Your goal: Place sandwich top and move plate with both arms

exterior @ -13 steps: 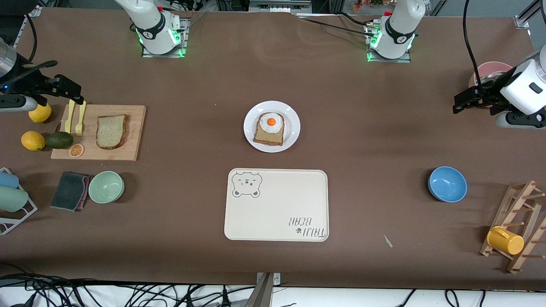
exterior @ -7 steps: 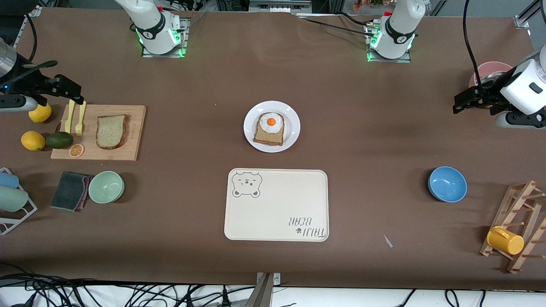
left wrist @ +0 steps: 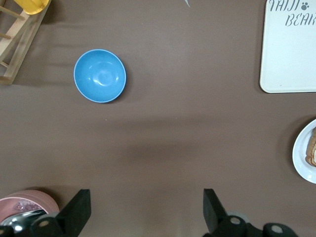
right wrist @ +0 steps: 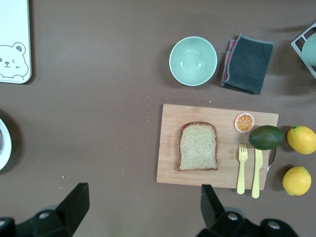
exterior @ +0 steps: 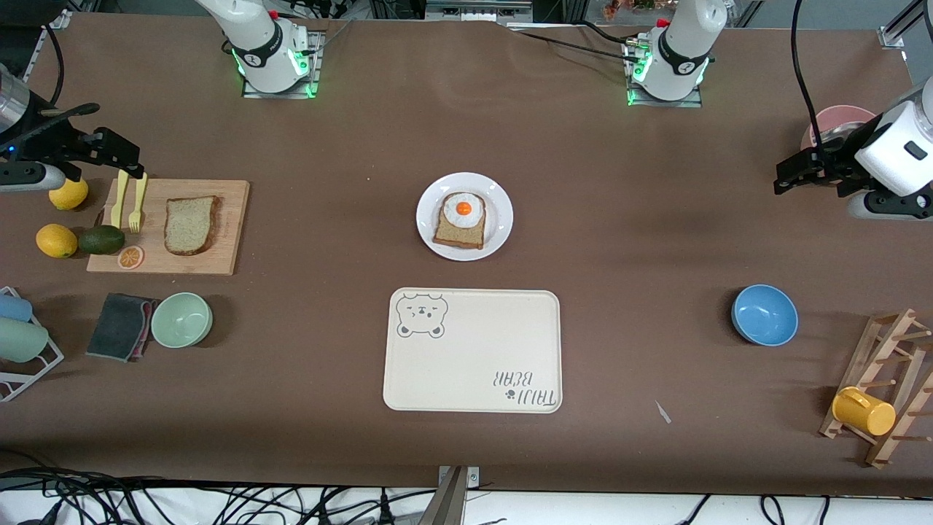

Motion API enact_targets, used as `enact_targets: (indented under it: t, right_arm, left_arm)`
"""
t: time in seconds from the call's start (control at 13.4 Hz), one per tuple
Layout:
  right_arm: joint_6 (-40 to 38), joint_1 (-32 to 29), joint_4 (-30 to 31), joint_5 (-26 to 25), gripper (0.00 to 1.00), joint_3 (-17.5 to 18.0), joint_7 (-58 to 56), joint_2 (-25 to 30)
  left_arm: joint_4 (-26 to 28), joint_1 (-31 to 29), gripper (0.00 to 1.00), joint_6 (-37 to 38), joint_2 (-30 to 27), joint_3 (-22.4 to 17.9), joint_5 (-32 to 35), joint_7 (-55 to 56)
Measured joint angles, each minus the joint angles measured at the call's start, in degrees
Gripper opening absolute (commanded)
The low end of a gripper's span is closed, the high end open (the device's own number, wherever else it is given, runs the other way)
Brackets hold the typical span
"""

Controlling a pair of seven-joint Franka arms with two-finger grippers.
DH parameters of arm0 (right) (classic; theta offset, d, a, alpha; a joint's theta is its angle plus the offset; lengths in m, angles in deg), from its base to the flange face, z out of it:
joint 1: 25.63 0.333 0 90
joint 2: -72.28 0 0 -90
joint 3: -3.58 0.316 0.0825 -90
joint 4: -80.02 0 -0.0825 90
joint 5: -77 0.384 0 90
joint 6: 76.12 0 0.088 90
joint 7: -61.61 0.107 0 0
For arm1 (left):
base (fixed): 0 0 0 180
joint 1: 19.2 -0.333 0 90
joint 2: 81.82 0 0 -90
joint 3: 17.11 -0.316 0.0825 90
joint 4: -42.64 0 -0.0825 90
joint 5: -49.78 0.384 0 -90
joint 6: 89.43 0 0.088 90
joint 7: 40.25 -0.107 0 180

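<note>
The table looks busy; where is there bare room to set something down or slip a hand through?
Bare stretches: between the plate and the blue bowl; between the cutting board and the plate; along the arm bases. The bear-print tray carries nothing. Crowded: the right arm's end, with the sandwich top, fork, knife, fruit, green bowl and cloth packed together.

Both white arms [exterior: 685,44] have dark-grey joint bands, green-lit bases, black cables and black two-finger grippers.

Two bread slices [exterior: 190,224] (one under egg), two lemons [exterior: 57,240], three bowls [exterior: 181,319], one plate [exterior: 498,201]
</note>
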Motion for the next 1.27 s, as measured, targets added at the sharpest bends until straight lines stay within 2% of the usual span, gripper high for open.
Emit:
enact_targets:
  t: [0.75, 1.27]
  right_arm:
    - [-0.79, 0.01, 0.01, 0.0, 1.0, 0.1, 0.0, -0.02]
    - [-5.6, 0.11, 0.18, 0.02, 1.0, 0.37, 0.0, -0.53]
  left_arm:
    - [0.0, -0.02, 1.0, 0.0, 0.0, 0.0, 0.0, 0.0]
    - [0.0, -0.03, 1.0, 0.0, 0.0, 0.0, 0.0, 0.0]
